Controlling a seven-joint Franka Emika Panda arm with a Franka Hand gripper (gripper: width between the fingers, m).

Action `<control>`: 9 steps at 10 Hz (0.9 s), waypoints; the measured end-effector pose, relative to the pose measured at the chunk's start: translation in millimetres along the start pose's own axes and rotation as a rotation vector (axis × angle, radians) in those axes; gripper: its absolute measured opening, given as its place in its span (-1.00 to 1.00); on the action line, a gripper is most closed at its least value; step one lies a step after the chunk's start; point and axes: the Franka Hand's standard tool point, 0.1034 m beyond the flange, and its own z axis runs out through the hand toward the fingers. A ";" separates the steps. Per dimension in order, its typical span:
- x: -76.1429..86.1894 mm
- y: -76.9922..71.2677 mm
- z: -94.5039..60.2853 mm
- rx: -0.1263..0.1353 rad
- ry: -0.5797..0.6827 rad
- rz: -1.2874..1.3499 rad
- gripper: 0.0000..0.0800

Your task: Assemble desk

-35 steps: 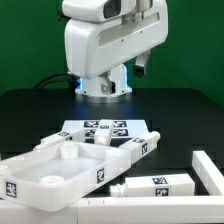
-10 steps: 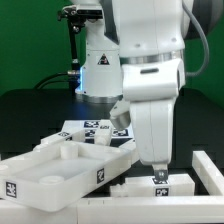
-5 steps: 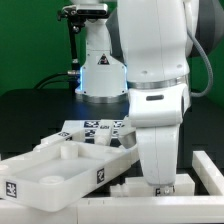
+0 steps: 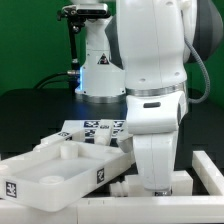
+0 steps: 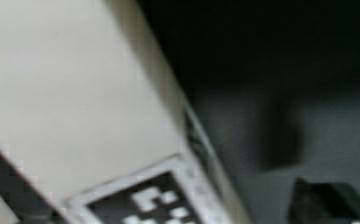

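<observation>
Straddling, by the look of it, the blocky white plastic desk leg point(image 4: 128, 187) that lies flat on the black surface point(image 4: 30, 110), just beside a corner of the white rimmed tabletop panel point(image 4: 45, 178), toward the exterior view's right: the arm's claw point(image 4: 160, 184), fingertips hidden under its own housing. Still more than half open, and closing; cannot tell whether gripping the leg yet. In the wrist view, the leg's long white side point(image 5: 79, 110) and a black-and-white tag point(image 5: 150, 205), close and blurred. Best to close squarely across the narrow faces near mid-length, clear of the panel's wall. Lift only once seated firm, keeping the leg level to avoid a swing.
</observation>
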 end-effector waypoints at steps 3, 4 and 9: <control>12.8 -3.8 0.6 -0.007 -0.001 -0.027 -0.29; 22.9 -6.8 -0.3 -0.007 0.000 -0.041 -0.29; 38.4 -13.5 -53.8 -0.035 -0.042 0.209 -0.29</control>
